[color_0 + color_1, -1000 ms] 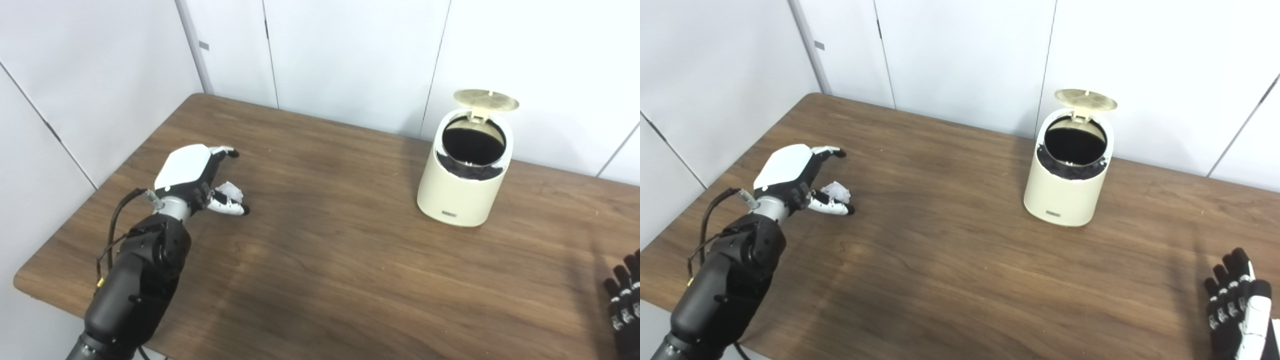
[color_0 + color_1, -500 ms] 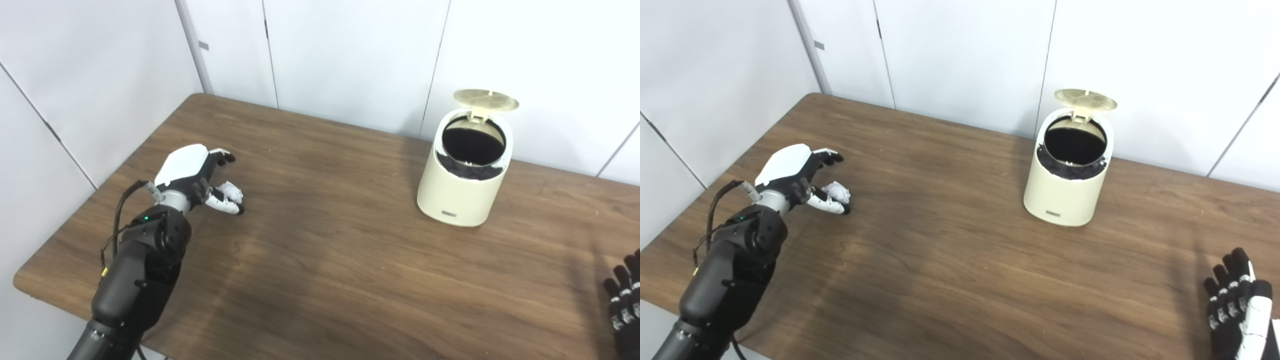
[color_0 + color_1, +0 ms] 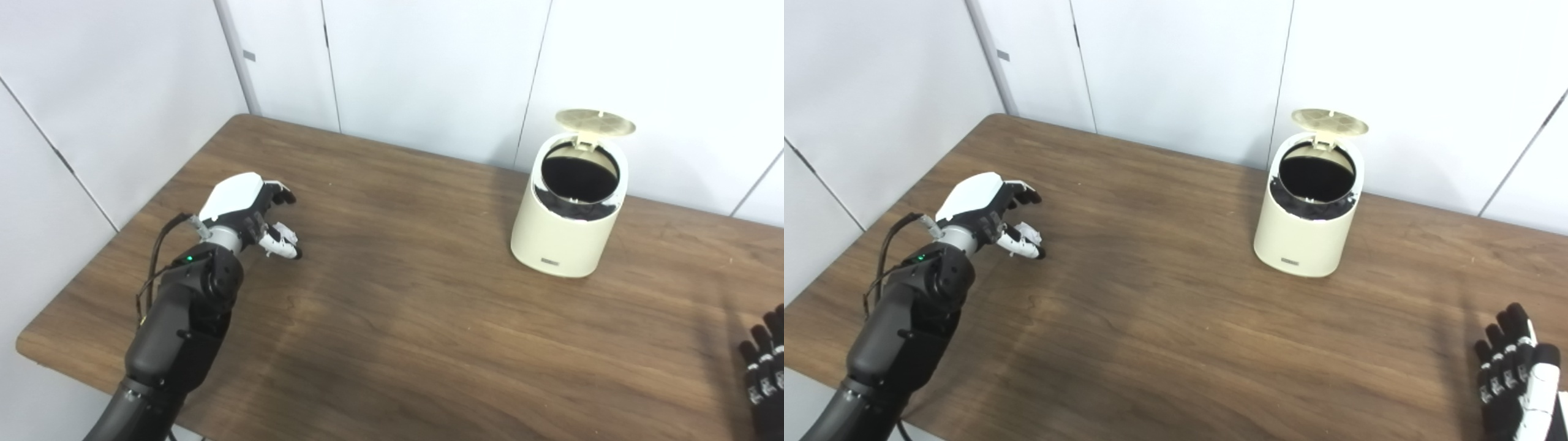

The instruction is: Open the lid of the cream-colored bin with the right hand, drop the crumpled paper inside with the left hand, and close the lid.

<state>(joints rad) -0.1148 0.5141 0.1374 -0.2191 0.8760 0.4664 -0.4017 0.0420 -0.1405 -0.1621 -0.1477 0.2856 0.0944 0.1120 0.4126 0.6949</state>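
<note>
Bin [image 3: 1309, 208] at table [image 3: 1176, 318] rear, lid [image 3: 1330, 121] up. Left hand [image 3: 989, 214] w/ fingers curled round paper [image 3: 1026, 230] at table's left; grip unconfirmed. Right hand [image 3: 1516, 383] idle, fingers apart. Rec: confirm hold, lift clear, release over opening.

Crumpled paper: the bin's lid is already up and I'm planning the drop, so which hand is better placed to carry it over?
Left. The left hand is closing around the crumpled paper at the table's left side. The right hand hangs open by the near right edge, far from the paper.
</note>
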